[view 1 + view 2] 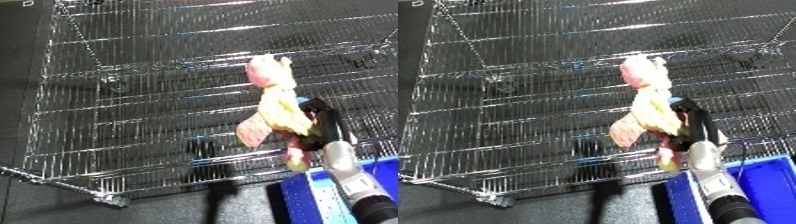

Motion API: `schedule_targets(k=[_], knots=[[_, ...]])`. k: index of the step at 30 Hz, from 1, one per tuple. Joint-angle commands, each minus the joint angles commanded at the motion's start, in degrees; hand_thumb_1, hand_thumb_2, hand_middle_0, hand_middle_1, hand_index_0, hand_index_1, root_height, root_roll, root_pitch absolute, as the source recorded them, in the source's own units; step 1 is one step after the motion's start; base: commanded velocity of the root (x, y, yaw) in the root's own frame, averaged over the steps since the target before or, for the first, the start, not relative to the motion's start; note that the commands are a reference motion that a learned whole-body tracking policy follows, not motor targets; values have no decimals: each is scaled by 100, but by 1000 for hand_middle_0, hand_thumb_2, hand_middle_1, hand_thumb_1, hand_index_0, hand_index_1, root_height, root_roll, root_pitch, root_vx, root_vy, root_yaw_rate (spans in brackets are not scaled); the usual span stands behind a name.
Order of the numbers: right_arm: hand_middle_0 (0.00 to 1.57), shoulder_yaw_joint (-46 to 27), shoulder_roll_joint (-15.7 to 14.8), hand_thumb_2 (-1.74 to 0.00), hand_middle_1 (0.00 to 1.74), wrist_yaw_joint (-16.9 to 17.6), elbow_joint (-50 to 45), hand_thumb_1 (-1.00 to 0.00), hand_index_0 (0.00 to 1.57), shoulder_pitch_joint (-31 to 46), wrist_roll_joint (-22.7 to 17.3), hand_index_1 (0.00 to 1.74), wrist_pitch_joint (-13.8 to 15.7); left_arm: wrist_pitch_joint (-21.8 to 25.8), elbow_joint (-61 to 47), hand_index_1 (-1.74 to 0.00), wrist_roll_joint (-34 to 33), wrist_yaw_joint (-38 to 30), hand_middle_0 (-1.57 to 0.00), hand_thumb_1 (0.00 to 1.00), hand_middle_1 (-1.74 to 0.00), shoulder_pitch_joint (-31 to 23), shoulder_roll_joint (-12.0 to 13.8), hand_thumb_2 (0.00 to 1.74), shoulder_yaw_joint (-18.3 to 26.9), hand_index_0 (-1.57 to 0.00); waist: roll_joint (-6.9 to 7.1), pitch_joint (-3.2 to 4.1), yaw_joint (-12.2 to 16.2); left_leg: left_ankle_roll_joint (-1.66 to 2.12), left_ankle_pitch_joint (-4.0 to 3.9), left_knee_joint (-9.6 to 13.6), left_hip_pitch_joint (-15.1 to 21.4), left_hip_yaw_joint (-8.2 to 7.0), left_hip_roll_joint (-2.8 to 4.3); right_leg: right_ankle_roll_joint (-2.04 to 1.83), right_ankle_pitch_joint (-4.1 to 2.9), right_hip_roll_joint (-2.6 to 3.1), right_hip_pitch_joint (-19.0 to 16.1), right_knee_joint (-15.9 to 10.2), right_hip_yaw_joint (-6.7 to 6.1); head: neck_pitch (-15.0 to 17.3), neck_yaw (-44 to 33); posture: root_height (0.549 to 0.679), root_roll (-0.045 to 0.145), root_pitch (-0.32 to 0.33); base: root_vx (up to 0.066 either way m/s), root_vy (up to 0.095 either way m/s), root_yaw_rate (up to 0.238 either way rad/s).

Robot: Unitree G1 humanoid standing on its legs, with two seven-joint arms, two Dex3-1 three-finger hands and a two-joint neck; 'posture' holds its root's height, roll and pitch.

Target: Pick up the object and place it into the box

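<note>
Spreading across nearly the whole of both views, a wire shelf (pixel 133 100) of thin chrome rods tilts down toward the camera, its corner foot showing low at the left over a dark floor (pixel 53 205). It carries nothing that I can make out; what lies under the mesh is too dim to tell.

Next in size is the blue bin (pixel 762 185), which the task calls the box. Only its far-left corner shows, at the lower right, with a perforated blue wall and a raised rim. Its inside is mostly out of view.

Rising out of that corner is the right forearm, white and silver, ending in the black right robot hand (pixel 322 127). Its fingers are curled round the plush toy (pixel 275 107) and hold it up in the air, clear of the shelf and up and to the left of the bin's rim. The left robot hand shows in neither view.

The toy is pink and pale yellow, with a pink head on top, a yellow body and a pink limb hanging at the lower left. It looks soft and light, a stuffed thing that squashes under the fingers and droops where it is not supported. It is hardly fragile or slippery, though the dangling limbs could snag on the wire or on the bin's rim. The middle of the body, where the hand has it, seems the best place to hold, since the limbs would only stretch and swing.
</note>
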State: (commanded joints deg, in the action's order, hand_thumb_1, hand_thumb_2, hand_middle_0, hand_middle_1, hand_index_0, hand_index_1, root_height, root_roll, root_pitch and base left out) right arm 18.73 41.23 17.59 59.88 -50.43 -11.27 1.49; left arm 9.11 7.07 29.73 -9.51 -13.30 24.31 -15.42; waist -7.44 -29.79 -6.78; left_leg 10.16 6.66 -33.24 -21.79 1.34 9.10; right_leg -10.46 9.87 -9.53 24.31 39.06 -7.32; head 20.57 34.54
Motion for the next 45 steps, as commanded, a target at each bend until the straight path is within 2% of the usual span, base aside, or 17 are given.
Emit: schedule_targets(k=[8,13,20,25,30,37,42,45], knots=[[1570,-986,-7,-1740,1740,618,-1638,-1000,1570,991,-203,1740,462,18,121,-1740,-48,-38,-1570,1000,-1740,87,-107,1740,59,-1570,116,0,236,-45,22,8,116,-15,27,-28,-18,-12,-107,-36,-4,-229,46,632,56,-98,-16,17,-36],[1570,-2045,-257,-1740,1740,1044,-3110,-1000,1570,1999,-505,1740,870,24,238,-1740,-78,-140,-1570,1000,-1740,118,-272,1740,133,-1570,218,0,428,-70,60,-45,162,-41,54,-42,-20,-8,-139,2,-25,-285,228,630,57,-114,-6,7,-45],[1570,-2951,-628,-1740,1740,1240,-4394,-1000,1570,2921,-846,1740,1236,-23,376,-1740,-71,-170,-1570,1000,-1740,229,-417,1740,118,-1570,295,0,637,-99,131,-99,361,-97,103,-57,-28,-6,-291,13,-62,-369,722,628,60,-149,6,-5,-52],[1570,-3500,-831,-1740,1740,1301,-5022,-1000,1570,3451,-922,1740,1434,-102,337,-1740,-62,-112,-1570,1000,-1740,263,-426,1740,51,-1570,283,0,850,-109,157,-132,498,-153,138,-48,-40,0,-439,-20,-93,-346,1242,627,61,-178,7,-1,-55],[1570,-4032,-974,-1740,1740,1453,-5397,-1000,1570,3939,-823,1740,1525,-166,322,-1740,-31,-89,-1570,1000,-1740,298,-396,1740,-26,-1570,259,0,1066,-115,186,-169,612,-196,160,-52,-45,6,-585,-77,-122,-54,1896,626,61,-204,1,3,-39],[1570,-4564,-1105,-1740,1740,1628,-5413,-1000,1570,4479,-770,1740,1595,-211,376,-1740,2,-56,-1570,1000,-1740,359,-376,1740,-178,-1570,247,25,1394,-129,253,-234,720,-291,191,-44,-42,22,-661,-104,-184,240,2350,624,66,-224,2,17,-81],[1570,-4787,-1215,-1740,1740,1738,-4919,-1000,1570,4765,-855,1740,1574,-195,494,-1740,-6,-26,-1570,1000,-1740,478,-366,1740,-290,-1570,208,94,1635,-153,320,-247,819,-398,203,-36,-48,37,-706,-171,-250,376,2543,626,71,-226,-1,24,-124],[1570,-4854,-1263,-1740,1740,1765,-4503,-1000,1570,4820,-995,1740,1583,-142,542,-1740,-3,-7,-1570,1000,-1740,538,-378,1740,-325,-1570,161,141,1750,-152,337,-221,871,-462,211,-29,-53,48,-738,-224,-280,447,2555,627,74,-225,8,13,-126]])
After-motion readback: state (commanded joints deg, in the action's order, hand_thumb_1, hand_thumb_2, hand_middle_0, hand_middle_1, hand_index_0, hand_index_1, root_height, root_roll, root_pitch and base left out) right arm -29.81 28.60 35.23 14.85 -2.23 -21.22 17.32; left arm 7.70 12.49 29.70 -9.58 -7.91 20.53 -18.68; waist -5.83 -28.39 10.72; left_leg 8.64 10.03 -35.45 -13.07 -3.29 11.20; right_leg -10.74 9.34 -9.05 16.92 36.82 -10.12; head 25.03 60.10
